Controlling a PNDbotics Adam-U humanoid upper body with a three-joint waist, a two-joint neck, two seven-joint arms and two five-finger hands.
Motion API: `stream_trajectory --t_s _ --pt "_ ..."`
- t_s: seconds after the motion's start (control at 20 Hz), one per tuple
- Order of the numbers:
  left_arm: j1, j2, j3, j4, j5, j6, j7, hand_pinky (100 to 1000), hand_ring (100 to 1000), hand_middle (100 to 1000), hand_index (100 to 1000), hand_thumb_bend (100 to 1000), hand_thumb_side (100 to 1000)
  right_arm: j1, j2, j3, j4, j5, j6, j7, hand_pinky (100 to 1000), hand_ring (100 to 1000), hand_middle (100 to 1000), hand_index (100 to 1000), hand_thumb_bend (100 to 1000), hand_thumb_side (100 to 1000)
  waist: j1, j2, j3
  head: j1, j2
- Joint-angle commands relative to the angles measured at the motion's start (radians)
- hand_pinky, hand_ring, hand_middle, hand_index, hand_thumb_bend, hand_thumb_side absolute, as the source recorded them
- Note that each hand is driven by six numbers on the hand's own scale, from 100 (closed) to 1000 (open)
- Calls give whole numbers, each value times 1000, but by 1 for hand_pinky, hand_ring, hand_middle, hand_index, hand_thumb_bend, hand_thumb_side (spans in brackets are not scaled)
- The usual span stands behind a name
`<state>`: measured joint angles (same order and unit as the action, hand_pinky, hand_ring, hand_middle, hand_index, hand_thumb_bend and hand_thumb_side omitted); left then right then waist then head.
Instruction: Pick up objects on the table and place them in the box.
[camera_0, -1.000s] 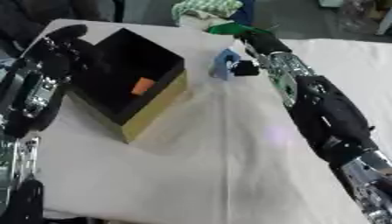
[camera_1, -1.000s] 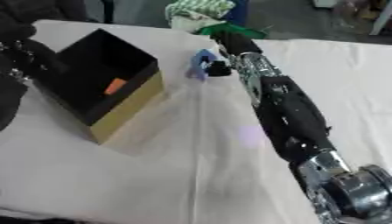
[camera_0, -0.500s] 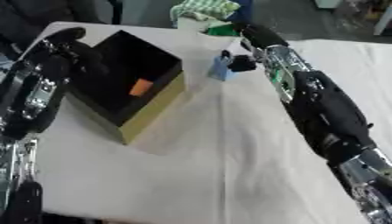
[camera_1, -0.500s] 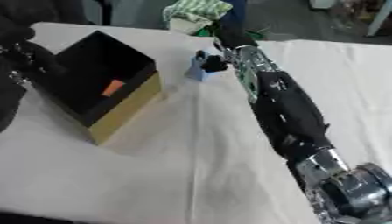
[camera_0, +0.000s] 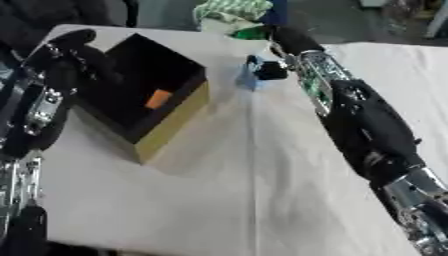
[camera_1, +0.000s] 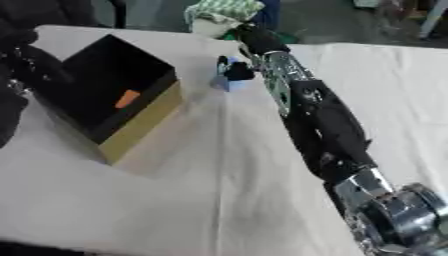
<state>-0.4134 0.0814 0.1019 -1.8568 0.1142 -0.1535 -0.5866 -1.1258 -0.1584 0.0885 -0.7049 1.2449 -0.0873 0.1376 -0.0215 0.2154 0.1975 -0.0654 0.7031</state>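
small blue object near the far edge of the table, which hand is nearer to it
Right. The right hand is at the small blue object, its dark fingers on it. The left hand is across the open black box with a yellow side, at the box's far left wall, apart from the object.

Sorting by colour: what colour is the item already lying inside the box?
Orange, against the box's black interior; clearest in the left eye view.

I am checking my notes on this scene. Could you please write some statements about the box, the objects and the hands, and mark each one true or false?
1. An orange object lies inside the box. True.
2. The right hand is at a blue object. True.
3. The box lies tipped on its side. False: it stands upright, open at the top.
4. The left hand is far from the box. False: it is at the box's far left side.
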Motion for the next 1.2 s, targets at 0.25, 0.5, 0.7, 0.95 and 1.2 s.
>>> stream_trajectory --t_s 0.25,0.5,0.7,0.95,1.2 --pt "-13 14 3 -11 -4 -4 -6 716 619 640 887 100 648 -15 -1 -3 -14 23 -35 -24 879 852 933 988 100 822 7 -14 1 -8 6" --pt "-16 13 3 -10 -4 -5 -7 715 619 640 888 100 648 -10 2 -9 5 33 -8 -39 882 852 931 991 100 803 9 -11 4 -11 6" --pt "-18 13 3 -9 -4 -7 -8 715 619 640 888 100 650 -6 2 -17 25 31 13 -49 883 849 928 993 100 818 11 -7 4 -12 4" --pt "-20 14 3 -8 -3 -9 -8 715 619 641 888 100 652 2 3 -23 51 30 28 -51 885 851 928 995 100 846 14 -2 4 -13 4" --pt "-23 14 4 -6 -2 -10 -9 715 619 641 888 100 654 11 4 -30 72 33 42 -56 888 849 927 998 100 878 17 3 4 -14 4"
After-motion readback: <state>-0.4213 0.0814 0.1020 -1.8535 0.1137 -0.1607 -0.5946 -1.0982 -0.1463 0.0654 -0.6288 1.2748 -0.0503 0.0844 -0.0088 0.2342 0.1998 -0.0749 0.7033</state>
